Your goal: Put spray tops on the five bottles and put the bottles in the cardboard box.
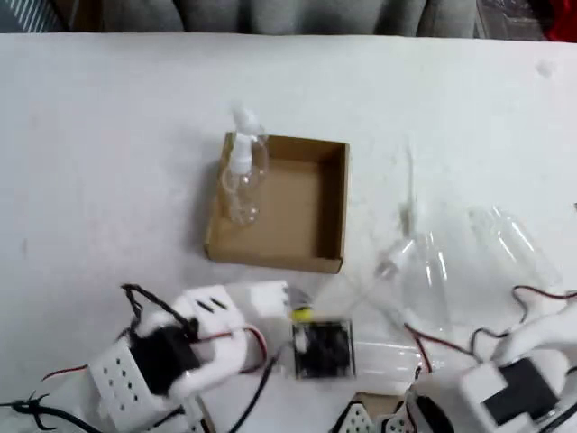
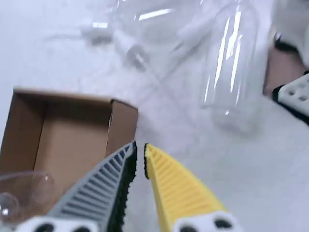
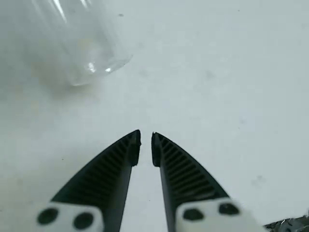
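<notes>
Left gripper, closed and empty, hangs just beside the box; right gripper, likewise closed, near a bottle.

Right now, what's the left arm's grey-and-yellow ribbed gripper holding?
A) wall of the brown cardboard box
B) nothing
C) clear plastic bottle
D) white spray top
B: the left gripper is shut with nothing between its fingers, close to a corner of the brown cardboard box.

readable text, numbers, signs: none | cardboard box: plain brown walls, no lettering legible | clear bottles: no label legible | tabletop: plain white, no legible marks
</notes>
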